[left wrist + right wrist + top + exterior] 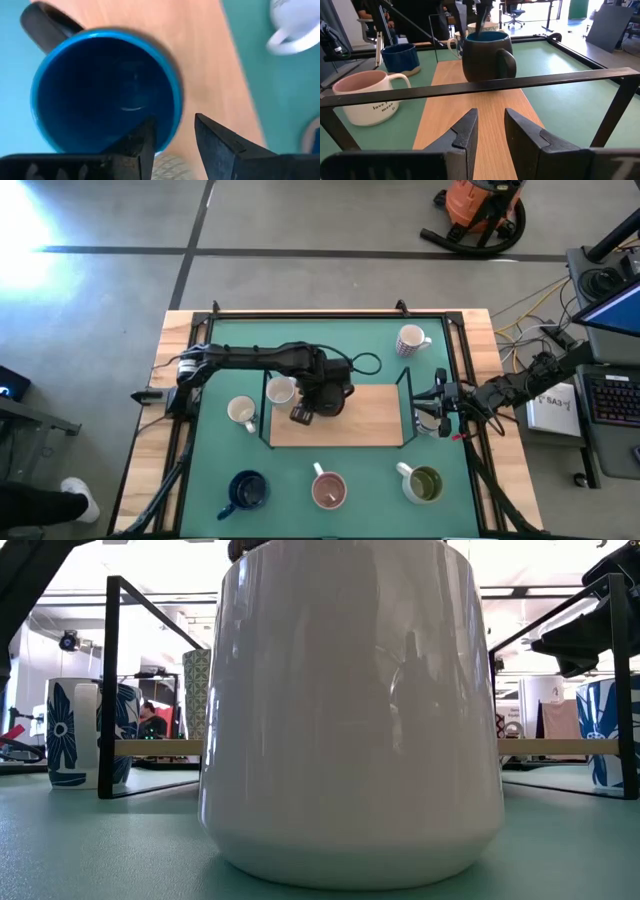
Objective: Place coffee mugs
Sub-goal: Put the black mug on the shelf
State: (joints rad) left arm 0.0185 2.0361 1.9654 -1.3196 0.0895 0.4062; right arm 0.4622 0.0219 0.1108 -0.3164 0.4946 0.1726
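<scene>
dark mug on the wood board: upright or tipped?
Upright. The right wrist view shows the dark mug standing on its base on the wooden board, mouth up; the left gripper straddles its rim, fingers open.

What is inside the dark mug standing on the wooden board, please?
The dark mug looks empty: only its glossy blue inside shows. The left gripper hangs open over its rim, one finger hiding a small part of the inner wall.

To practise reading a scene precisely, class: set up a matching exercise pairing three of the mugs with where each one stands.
Things:
1. pink mug
2. mug with olive-green inside
3. dark mug with blue inside

Places:
A. on the wooden board, under the left gripper
B. middle of the row of three on the green mat
C. right end of that row

Pairs: 1-B; 2-C; 3-A.
</scene>
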